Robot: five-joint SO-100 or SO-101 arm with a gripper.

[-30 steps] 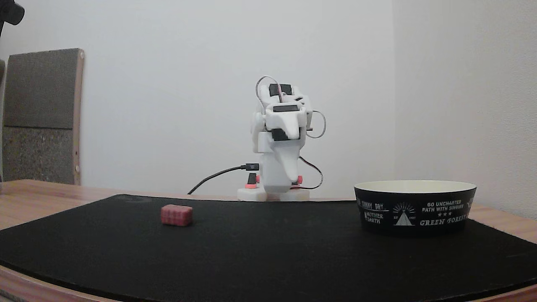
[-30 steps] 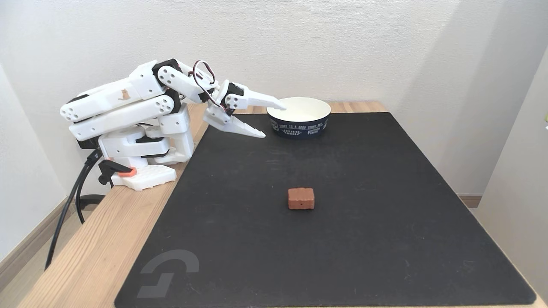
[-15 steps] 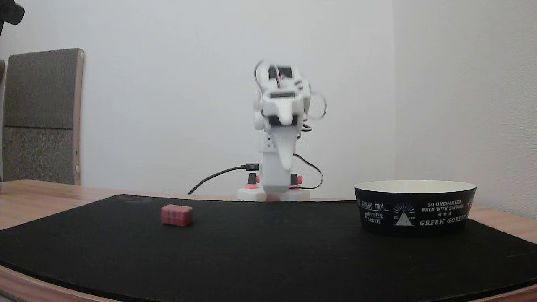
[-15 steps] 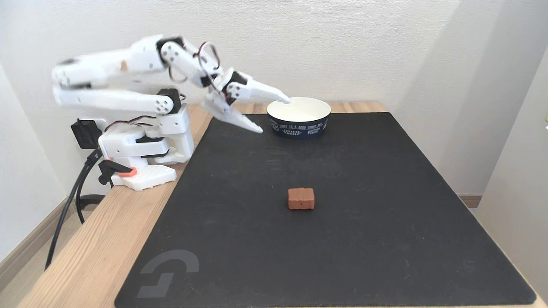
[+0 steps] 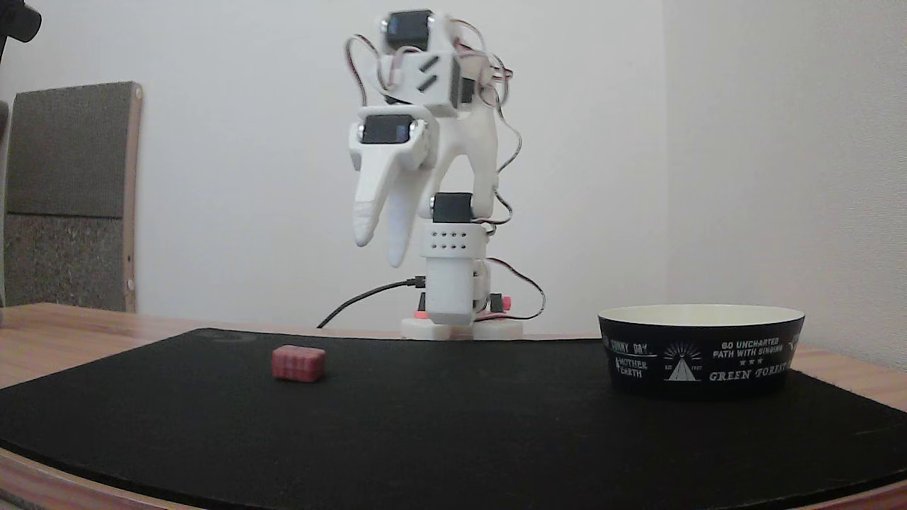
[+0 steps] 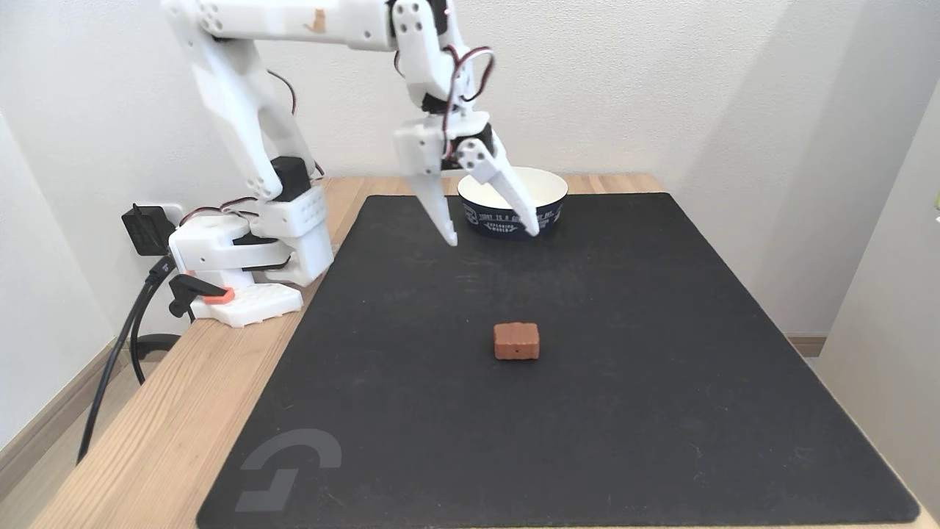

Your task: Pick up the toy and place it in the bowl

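The toy (image 5: 298, 363) (image 6: 516, 342), a small reddish-pink block, lies flat on the black mat, alone and untouched. The black bowl (image 5: 700, 350) (image 6: 551, 208) with white lettering and a cream inside stands at one end of the mat. My white gripper (image 5: 377, 253) (image 6: 490, 236) hangs in the air with its fingers pointing down and spread apart, holding nothing. In a fixed view one fingertip (image 6: 530, 228) overlaps the bowl's front wall, well above the mat. The toy sits nearer the camera than the gripper there, a good way off.
The black mat (image 6: 602, 411) covers most of a wooden table (image 6: 154, 433). The arm's white base (image 6: 242, 253) with its cables stands at the table's left side in that fixed view. A grey panel (image 5: 67, 195) leans on the wall at the far left.
The arm has unfolded from its low resting pose and risen high. The gripper swung from pointing sideways to pointing down above the mat. Toy and bowl have not moved.
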